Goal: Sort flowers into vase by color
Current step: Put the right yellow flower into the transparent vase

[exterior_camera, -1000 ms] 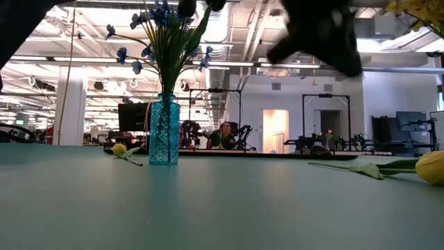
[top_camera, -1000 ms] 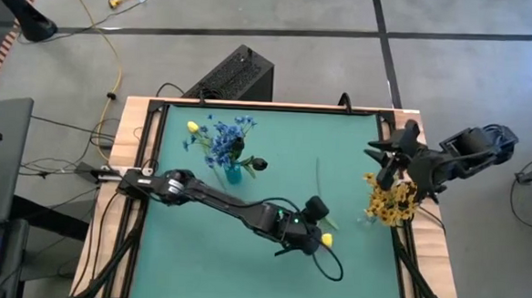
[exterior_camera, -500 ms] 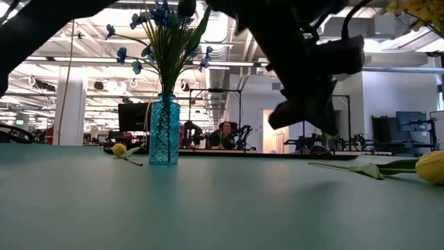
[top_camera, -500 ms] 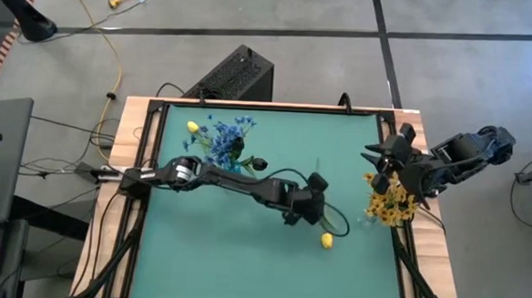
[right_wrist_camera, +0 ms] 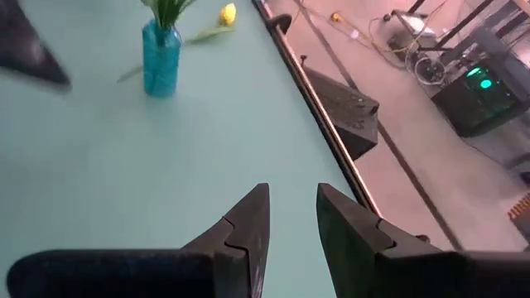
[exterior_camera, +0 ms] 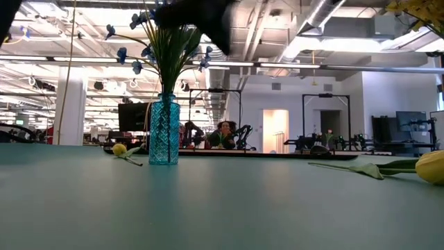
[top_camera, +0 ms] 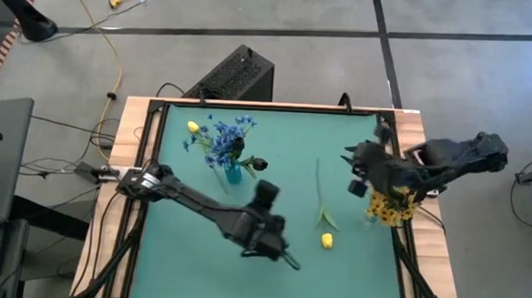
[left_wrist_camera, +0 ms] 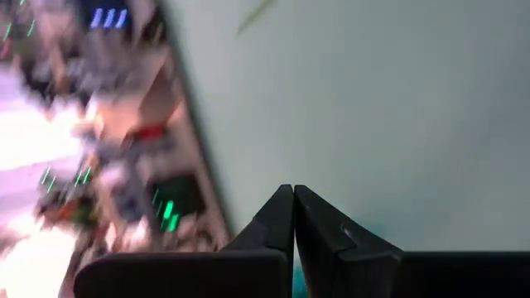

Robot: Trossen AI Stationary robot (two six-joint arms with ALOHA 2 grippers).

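Observation:
A blue glass vase (top_camera: 233,172) holding blue flowers (top_camera: 221,137) stands at the far left of the green table. A yellow bud (top_camera: 192,126) lies beyond it and a dark bud (top_camera: 259,164) beside it. Another yellow bud (top_camera: 327,240) lies on its side right of centre, its stem (top_camera: 318,184) pointing to the far edge. Yellow-orange clusters (top_camera: 391,207) stand at the right edge. My left gripper (top_camera: 289,262) is shut on nothing above the near middle, left of that bud. My right gripper (top_camera: 354,170) hovers open and empty beside the yellow-orange clusters.
A black frame (top_camera: 139,133) borders the green mat. The low view shows the blue vase (exterior_camera: 164,132), the far yellow bud (exterior_camera: 119,149) and the near bud (exterior_camera: 431,167) lying on the table. A black box (top_camera: 233,74) and cables lie on the floor beyond the far edge.
My left gripper has swung away from the yellow bud right of centre, first toward the far edge, then toward the table's left and near edge, turning as it went; it stays shut. My right gripper has moved toward the table's left, over the mat. The flowers have stayed put.

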